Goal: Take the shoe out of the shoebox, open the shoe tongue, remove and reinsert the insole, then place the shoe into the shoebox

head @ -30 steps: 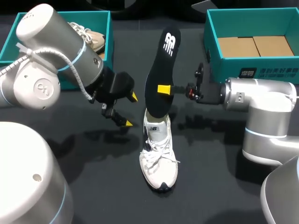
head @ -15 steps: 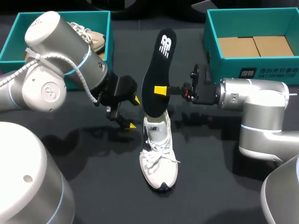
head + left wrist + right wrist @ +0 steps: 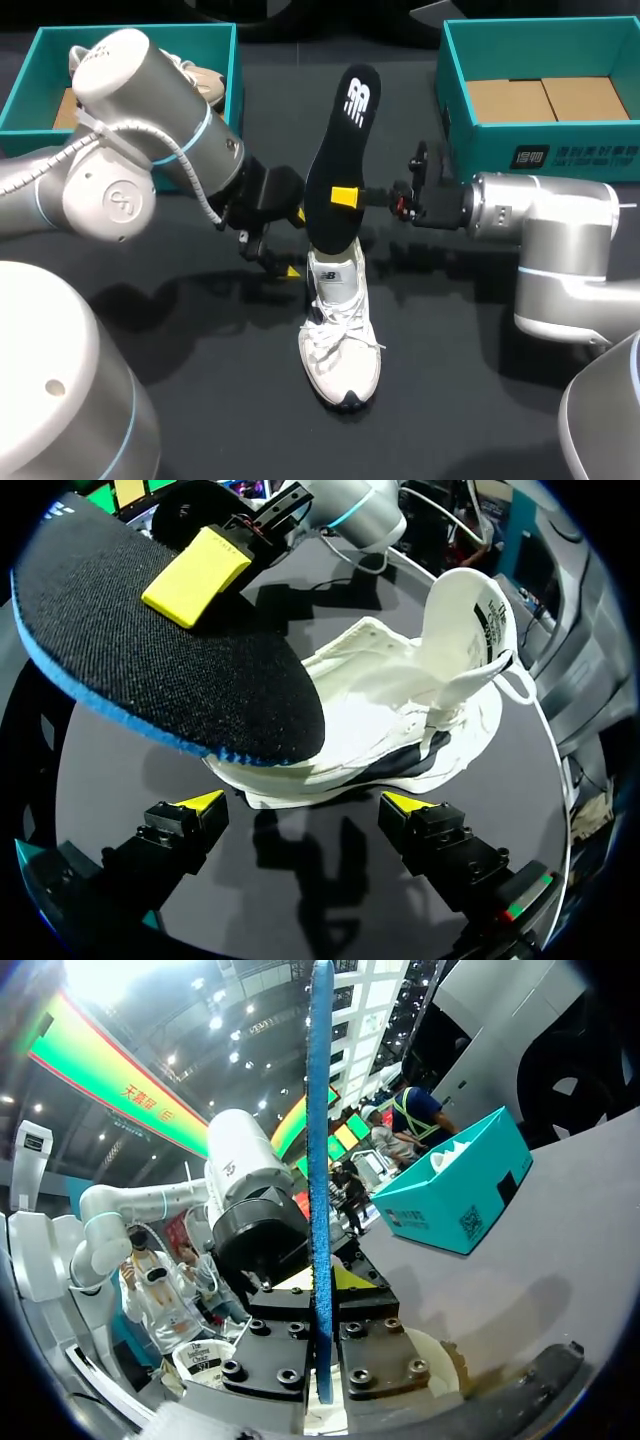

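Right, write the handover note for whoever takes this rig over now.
Left jaws: open, holding nothing, low over the table beside the white sneaker.
Right jaws: shut on the black insole, held on edge, its lower end at the sneaker's mouth.
Sneaker: on the table between the two teal shoeboxes, toe towards the robot, tongue pulled up.
Done: sneaker out, tongue open, insole out.
Left: seat the insole, then box the sneaker. The right shoebox holds only cardboard; the left shoebox has another shoe.
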